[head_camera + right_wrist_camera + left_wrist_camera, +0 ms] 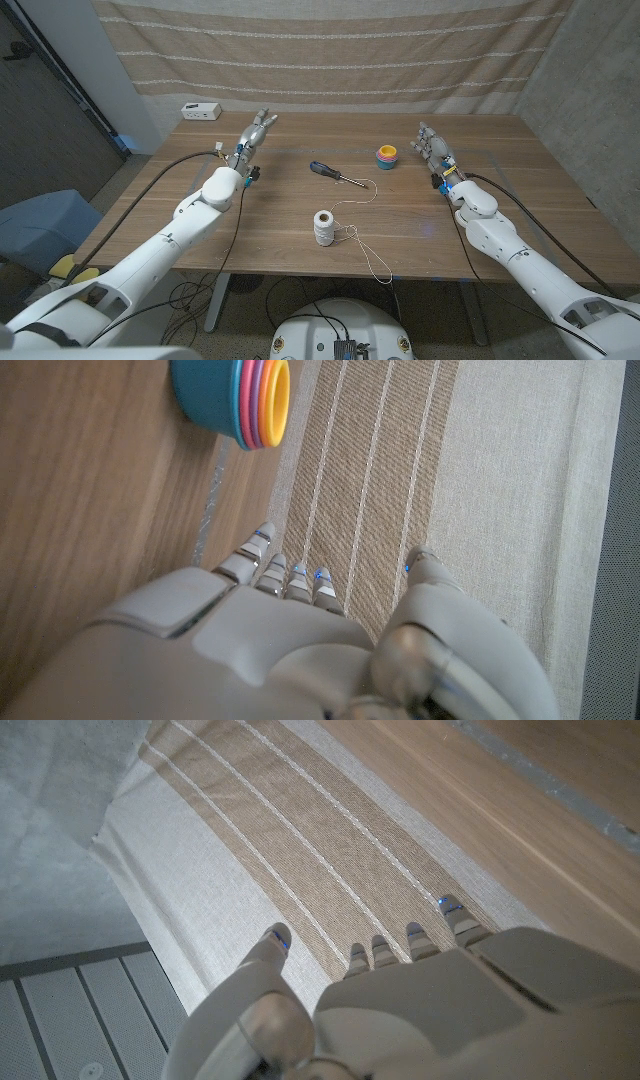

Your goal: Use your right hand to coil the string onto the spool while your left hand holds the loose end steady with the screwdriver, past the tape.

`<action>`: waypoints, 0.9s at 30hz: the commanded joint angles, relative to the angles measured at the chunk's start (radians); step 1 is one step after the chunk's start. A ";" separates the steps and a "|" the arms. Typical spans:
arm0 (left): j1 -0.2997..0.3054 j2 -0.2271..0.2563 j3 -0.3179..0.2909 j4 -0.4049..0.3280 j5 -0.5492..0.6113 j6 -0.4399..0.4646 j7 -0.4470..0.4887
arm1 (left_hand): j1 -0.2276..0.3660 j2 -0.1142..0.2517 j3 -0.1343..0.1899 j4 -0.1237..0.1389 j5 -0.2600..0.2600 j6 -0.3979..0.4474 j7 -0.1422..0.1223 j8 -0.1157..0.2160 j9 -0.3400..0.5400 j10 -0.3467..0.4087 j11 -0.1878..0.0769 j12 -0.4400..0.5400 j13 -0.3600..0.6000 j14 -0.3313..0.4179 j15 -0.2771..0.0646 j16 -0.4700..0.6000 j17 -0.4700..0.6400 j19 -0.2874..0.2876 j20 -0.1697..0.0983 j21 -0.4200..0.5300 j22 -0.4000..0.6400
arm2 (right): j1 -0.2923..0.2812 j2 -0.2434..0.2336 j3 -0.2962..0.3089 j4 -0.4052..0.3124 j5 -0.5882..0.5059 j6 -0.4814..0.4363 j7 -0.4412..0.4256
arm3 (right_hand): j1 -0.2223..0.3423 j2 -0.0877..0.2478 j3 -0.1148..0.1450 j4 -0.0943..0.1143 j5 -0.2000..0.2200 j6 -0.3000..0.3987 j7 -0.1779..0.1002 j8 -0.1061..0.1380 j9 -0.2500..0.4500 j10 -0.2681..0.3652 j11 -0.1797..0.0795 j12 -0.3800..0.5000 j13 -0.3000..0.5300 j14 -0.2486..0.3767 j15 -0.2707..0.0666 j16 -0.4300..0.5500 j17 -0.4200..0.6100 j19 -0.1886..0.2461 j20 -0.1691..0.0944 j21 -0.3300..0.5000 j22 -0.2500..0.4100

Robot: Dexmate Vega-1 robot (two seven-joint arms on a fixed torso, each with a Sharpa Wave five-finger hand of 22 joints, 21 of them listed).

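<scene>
A white spool (323, 228) stands upright near the table's front middle. Its loose string (362, 225) runs up in a loop toward the screwdriver (331, 172) and trails down to the front edge. The screwdriver, dark-handled, lies behind the spool. My left hand (256, 134) is raised over the far left of the table, fingers apart and holding nothing; the left wrist view shows its fingertips (415, 935) against the striped curtain. My right hand (432, 143) stands at the far right beside the stacked cups, fingers (285, 575) extended and holding nothing.
A stack of coloured cups (386, 157) (235, 400) sits at the back, just left of my right hand. A small white box (200, 111) lies at the table's far left corner. A striped curtain (330, 50) hangs behind the wooden table (500, 215).
</scene>
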 commanded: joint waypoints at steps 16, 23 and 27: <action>-0.122 0.106 0.147 -0.155 0.400 0.225 -0.030 | 0.046 -0.026 -0.005 -0.055 -0.005 0.047 -0.021 0.000 0.007 0.018 0.004 -0.001 0.005 0.058 -0.017 0.004 0.005 0.047 -0.001 0.005 0.002 | -0.001 0.020 0.008 0.020 0.001 0.039 -0.006 | 0.008 0.002 0.001 -0.013 -0.001 0.004 0.000 0.007 0.004 0.001 0.008 0.007 0.003 -0.003 0.000 0.008 0.005 0.007 0.005 0.004 0.004; -0.145 0.125 0.178 -0.187 0.475 0.252 -0.078 | 0.052 -0.031 -0.008 -0.065 -0.005 0.043 -0.027 -0.005 0.007 0.022 0.017 -0.002 0.005 0.067 -0.020 0.003 0.005 0.054 -0.003 0.005 0.003 | -0.005 0.022 0.009 0.017 0.002 0.042 -0.011 | 0.008 0.002 0.000 -0.015 -0.002 0.004 -0.001 0.007 0.004 0.002 0.007 0.007 0.003 -0.003 0.001 0.008 0.005 0.007 0.006 0.005 0.004; -0.151 0.130 0.188 -0.208 0.501 0.271 -0.108 | 0.055 -0.034 -0.011 -0.070 -0.005 0.041 -0.031 -0.008 0.007 0.028 0.016 -0.002 0.005 0.078 -0.022 0.004 0.005 0.057 -0.002 0.004 0.003 | -0.007 0.021 0.009 0.017 -0.002 0.047 -0.009 | 0.008 0.003 0.000 -0.016 -0.002 0.005 -0.001 0.007 0.004 0.001 0.007 0.007 0.003 -0.002 0.003 0.008 0.005 0.007 0.006 0.004 0.004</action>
